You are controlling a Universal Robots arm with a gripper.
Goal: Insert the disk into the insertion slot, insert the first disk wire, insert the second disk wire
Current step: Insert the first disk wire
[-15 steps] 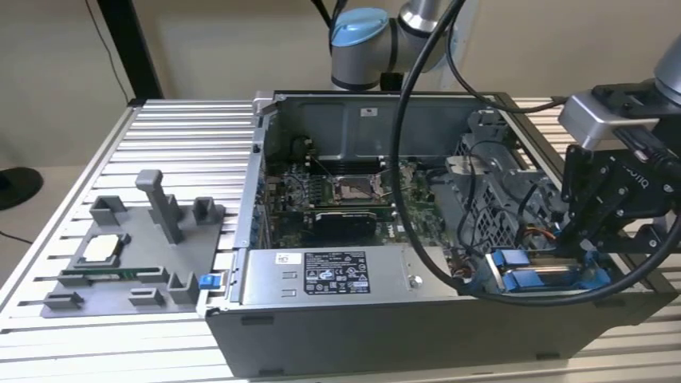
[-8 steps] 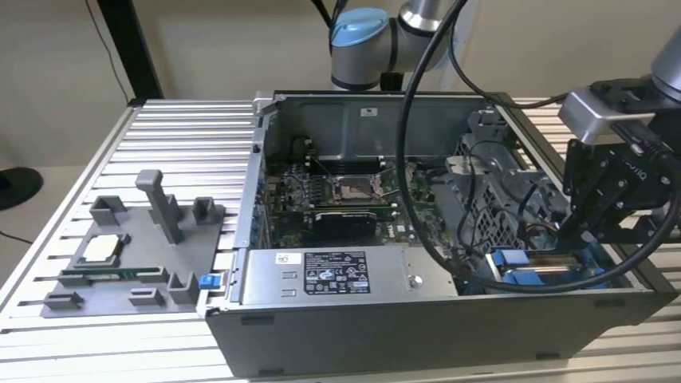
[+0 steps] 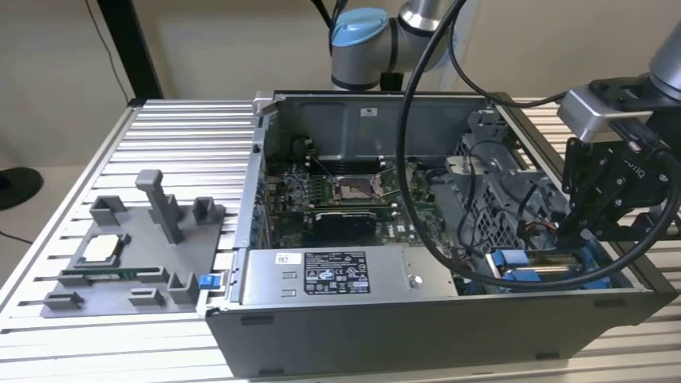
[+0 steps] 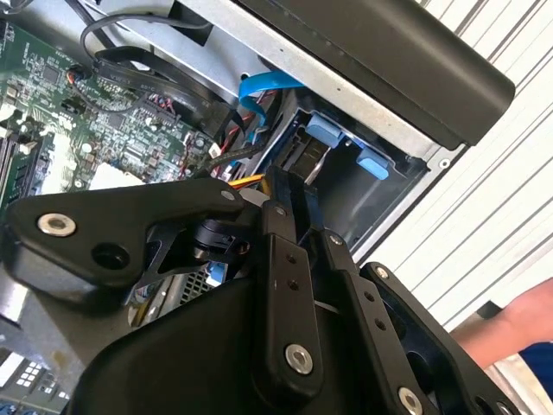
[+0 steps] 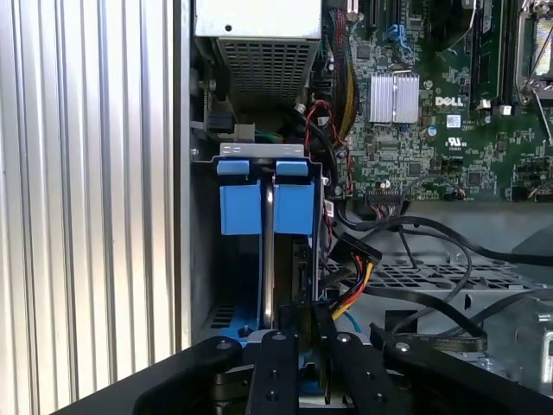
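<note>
Ribbed metal counter (image 3: 181,128) carries the open computer case (image 3: 352,343); at its four-o'clock corner in the exterior view, the disk (image 5: 240,207) sits in the insertion slot (image 5: 259,150), pincer (image 4: 296,180) narrowed, fingers together, likely holding or pushing a disk wire's plug.

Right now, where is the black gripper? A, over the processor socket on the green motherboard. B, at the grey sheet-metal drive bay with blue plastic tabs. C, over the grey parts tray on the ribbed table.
B: the first wrist view shows the black gripper right at the grey sheet-metal drive bay with blue plastic tabs.
</note>
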